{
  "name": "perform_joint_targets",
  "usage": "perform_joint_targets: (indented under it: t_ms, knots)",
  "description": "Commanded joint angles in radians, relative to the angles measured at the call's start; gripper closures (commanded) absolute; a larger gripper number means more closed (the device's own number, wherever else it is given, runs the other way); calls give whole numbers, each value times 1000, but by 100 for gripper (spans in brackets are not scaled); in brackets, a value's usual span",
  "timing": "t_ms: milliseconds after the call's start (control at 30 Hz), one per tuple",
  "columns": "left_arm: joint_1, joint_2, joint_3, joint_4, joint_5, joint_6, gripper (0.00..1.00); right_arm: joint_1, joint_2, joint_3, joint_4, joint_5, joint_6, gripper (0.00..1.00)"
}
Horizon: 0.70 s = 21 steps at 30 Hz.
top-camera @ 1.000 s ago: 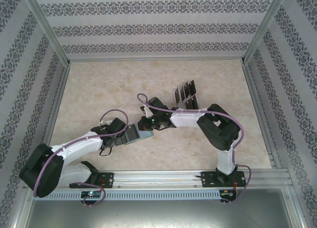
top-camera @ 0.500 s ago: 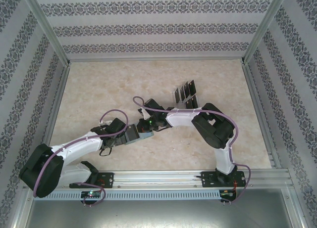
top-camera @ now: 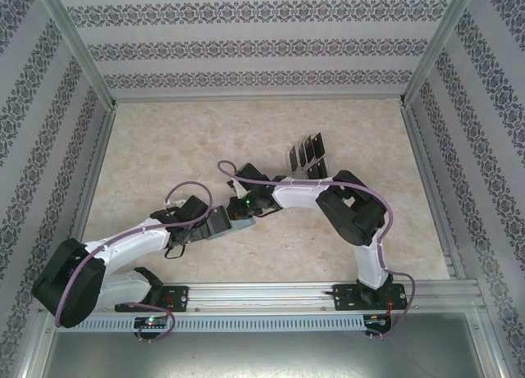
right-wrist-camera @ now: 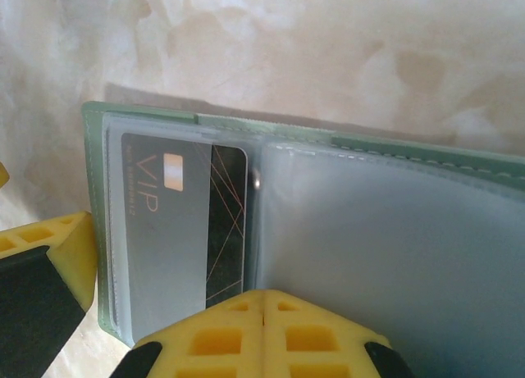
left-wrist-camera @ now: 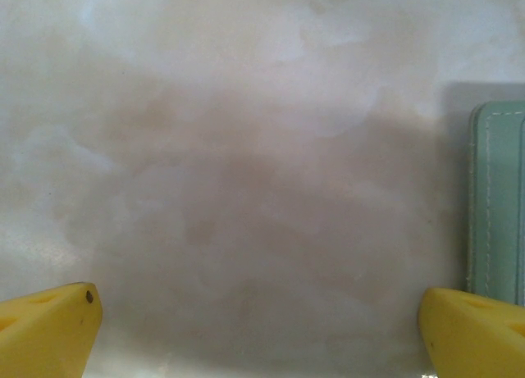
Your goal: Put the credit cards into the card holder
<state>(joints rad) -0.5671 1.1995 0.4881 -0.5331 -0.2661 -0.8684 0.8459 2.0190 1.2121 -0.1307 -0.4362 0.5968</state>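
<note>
The sage-green card holder (right-wrist-camera: 246,125) lies open on the table, its clear sleeves facing up. One black credit card (right-wrist-camera: 184,222) marked VIP sits in the left sleeve, its right strip outside the plastic. My right gripper (right-wrist-camera: 264,294) is shut, its tips meeting at the card's near edge with something thin between them. In the top view the right gripper (top-camera: 241,207) is over the card holder (top-camera: 240,225). My left gripper (left-wrist-camera: 258,308) is open over bare table, with the holder's edge (left-wrist-camera: 496,206) just beyond its right finger (left-wrist-camera: 472,329). More black credit cards (top-camera: 305,154) stand further back.
The spare cards stand in a clear slotted tray (top-camera: 316,166) just behind the right forearm. Aluminium rails (top-camera: 422,173) and patterned walls enclose the marble-look table (top-camera: 164,148). A yellow finger (right-wrist-camera: 45,255) of the left gripper sits beside the holder's left edge.
The right arm has come down a little, its shut gripper still over the card holder. The left arm has not moved.
</note>
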Motion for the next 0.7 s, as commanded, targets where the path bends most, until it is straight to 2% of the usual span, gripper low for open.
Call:
perform_joint_targets:
  t_ms: [0, 667]
  knots:
    - [8, -6, -13, 11, 0, 8, 0, 19, 24, 28, -35, 22, -24, 100]
    - [9, 3, -14, 19, 5, 9, 0, 62, 79, 96, -53, 5, -14, 100]
